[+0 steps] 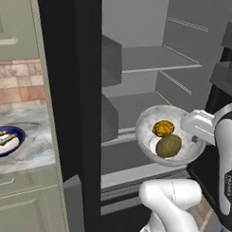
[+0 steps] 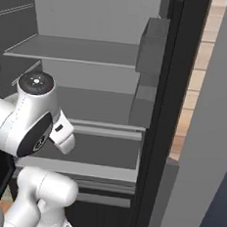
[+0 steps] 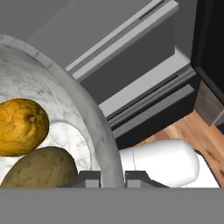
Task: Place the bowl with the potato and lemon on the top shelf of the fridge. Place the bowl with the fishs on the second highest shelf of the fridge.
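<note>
Fridge [image 1: 153, 57], door open, grey shelves bare; marble counter [image 1: 36, 148] to its left.

Marble bowl [image 1: 157, 133]: carried in front of the lower shelves, below the top shelf; gripper [image 3: 113, 178] clamped on its rim.

Blue bowl of fish [image 1: 7, 141]: on the counter.

Potato [image 1: 168, 145], lemon [image 1: 163, 128]: loose inside; a tilt or shelf-edge knock could spill them.

Writing: small lettering on the arm, unreadable.

The left base view looks forward and down from behind the arm into the open fridge [image 1: 152, 67], with the counter [image 1: 36, 134] at its left edge. The right base view faces the same fridge shelves [image 2: 82, 51] from the other side. The hand view sits close against the bowl [image 3: 92, 113] rim, facing the fridge's lower front and the floor [image 3: 192, 135].
</note>
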Robot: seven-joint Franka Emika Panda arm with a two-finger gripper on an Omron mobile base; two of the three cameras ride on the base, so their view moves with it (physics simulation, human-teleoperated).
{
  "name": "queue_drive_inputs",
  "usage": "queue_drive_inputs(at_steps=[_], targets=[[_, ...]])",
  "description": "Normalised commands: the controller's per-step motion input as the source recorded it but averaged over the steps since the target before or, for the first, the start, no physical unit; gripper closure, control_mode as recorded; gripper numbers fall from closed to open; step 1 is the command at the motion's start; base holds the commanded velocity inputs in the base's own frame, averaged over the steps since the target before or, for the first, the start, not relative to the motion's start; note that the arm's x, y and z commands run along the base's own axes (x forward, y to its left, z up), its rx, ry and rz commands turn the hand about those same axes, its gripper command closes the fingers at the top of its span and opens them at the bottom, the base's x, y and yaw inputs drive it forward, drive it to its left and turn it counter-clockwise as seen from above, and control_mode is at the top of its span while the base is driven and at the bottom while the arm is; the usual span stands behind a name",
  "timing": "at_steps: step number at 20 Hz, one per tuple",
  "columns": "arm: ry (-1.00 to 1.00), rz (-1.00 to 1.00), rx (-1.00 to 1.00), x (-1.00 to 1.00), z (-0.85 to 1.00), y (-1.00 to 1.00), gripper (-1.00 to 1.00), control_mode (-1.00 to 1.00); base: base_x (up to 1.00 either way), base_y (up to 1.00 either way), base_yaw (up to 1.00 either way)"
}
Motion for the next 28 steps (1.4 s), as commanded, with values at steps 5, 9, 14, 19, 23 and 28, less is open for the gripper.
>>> queue_drive_inputs(at_steps=[5, 9, 14, 19, 23, 28], targets=[[0.00, 0.00, 0.00, 0.00, 0.00, 0.00, 1.00, 1.00, 0.58, 0.00, 0.06], [-0.03, 0.00, 0.01, 0.04, 0.12, 0.00, 1.00, -1.00, 0.24, 0.00, 0.01], [-0.27, -0.03, 0.06, 0.01, 0.95, -0.01, 1.00, -1.00, 0.00, 0.00, 0.00], [-0.24, -0.11, 0.10, 0.33, 1.00, -0.01, 1.00, -1.00, 0.00, 0.00, 0.00], [-0.15, -0.20, 0.07, 0.91, 0.96, 0.03, 1.00, -1.00, 0.00, 0.00, 0.00], [-0.02, -0.19, 0.02, 1.00, 0.18, 0.14, 1.00, -1.00, 0.00, 0.00, 0.00]])
